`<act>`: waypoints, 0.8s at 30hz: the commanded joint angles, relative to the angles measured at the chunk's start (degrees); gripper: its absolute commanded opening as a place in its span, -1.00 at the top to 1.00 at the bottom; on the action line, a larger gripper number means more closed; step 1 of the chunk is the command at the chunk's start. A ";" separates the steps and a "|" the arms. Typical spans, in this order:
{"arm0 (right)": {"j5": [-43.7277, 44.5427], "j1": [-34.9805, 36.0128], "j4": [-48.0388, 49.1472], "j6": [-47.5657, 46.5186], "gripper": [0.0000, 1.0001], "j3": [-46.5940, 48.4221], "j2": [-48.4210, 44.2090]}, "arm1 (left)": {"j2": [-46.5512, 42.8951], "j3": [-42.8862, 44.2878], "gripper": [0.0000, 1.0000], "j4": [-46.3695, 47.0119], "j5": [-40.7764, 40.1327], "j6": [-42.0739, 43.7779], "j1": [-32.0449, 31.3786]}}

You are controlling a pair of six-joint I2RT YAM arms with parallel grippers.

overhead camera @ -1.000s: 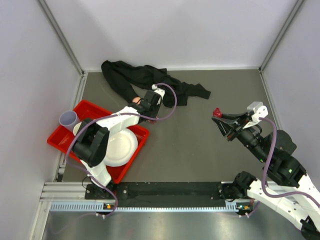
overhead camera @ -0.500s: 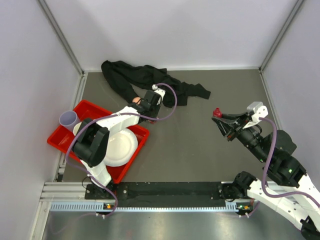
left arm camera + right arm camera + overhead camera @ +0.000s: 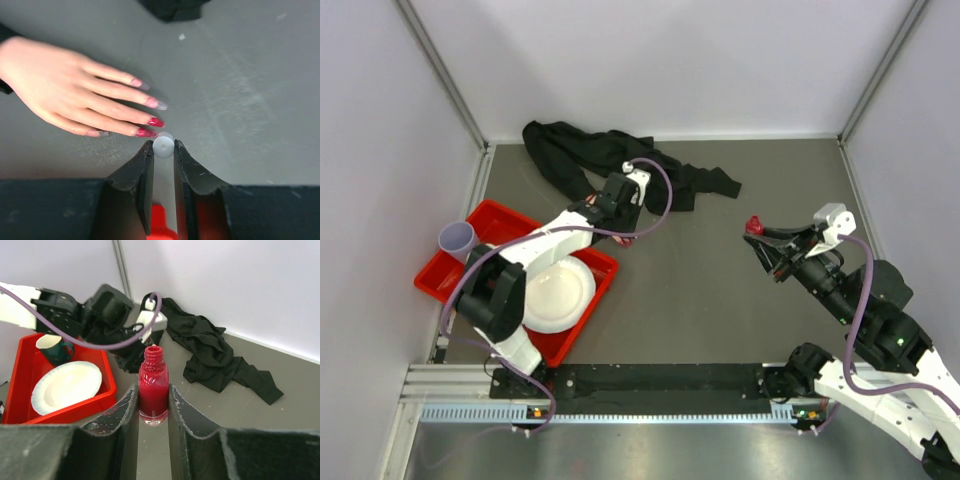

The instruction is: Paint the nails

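Left gripper [image 3: 163, 150]: clenched on a white cap [image 3: 163, 144], whose rounded end pokes out between the black fingertips.

Nails [image 3: 155, 122]: on a pale mannequin hand [image 3: 55, 85] lying flat, palm down, on the grey tabletop [image 3: 240, 75] at the far left, fingers spread toward the cap. The two nails nearest the cap are glossy deep red; the next two are pinker with pale tips.

Cap and nails: the cap's end sits just beside the lowest red nail; whether they touch cannot be told.

Right gripper [image 3: 152, 388]: grasping an uncapped red polish bottle [image 3: 153, 377], upright between its fingers, raised over the right side of the table, well apart from the hand.

Sleeve: black fabric [image 3: 620, 160] heaped along the back wall, trailing from the hand's wrist.

Near left: a red tray [image 3: 500, 215] holding a white plate [image 3: 560, 295] and a pale cup [image 3: 457, 238].
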 commanded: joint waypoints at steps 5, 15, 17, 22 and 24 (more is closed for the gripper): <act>0.04 -0.44 0.41 0.52 1.00 1.08 1.18 | -14.06 7.49 1.00 -3.44 9.90 -3.89 -0.19; -12.78 -0.44 -3.11 -2.29 1.00 2.93 6.10 | -23.66 15.23 1.00 -6.17 26.76 -11.70 0.25; -17.70 -0.44 -1.54 -2.47 1.00 2.23 6.89 | -25.07 14.62 1.00 -4.24 31.93 -13.64 0.16; -26.75 -0.44 -1.61 -3.08 1.00 2.67 9.44 | -27.80 12.07 1.00 2.70 41.09 -20.76 0.16; -27.47 -0.35 -1.53 -2.73 1.00 2.58 9.79 | -28.06 11.89 1.00 5.25 44.61 -23.12 -0.01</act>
